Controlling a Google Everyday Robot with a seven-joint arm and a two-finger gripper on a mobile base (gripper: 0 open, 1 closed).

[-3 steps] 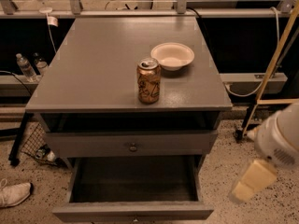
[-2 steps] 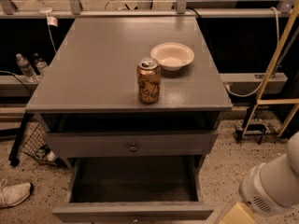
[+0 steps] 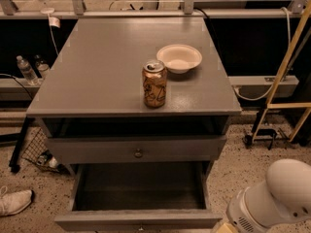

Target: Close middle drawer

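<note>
We find the middle drawer point(image 3: 138, 219) pulled open, low in the desk point(image 3: 97, 72), beneath a closed drawer point(image 3: 97, 149). The end effector point(image 3: 224, 227) sits just beside its right front corner; we cannot tell its grip state. A can point(image 3: 154, 84) and a bowl point(image 3: 179, 58) stand on the desk top, above a speckled floor point(image 3: 233, 174).

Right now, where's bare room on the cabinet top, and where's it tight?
Free: left half of the cabinet top, left edge to the can, plus the strip behind the can and bowl. Tight: right-centre, can and bowl sit close. The end effector: low right, by the front corner of the open drawer.
</note>
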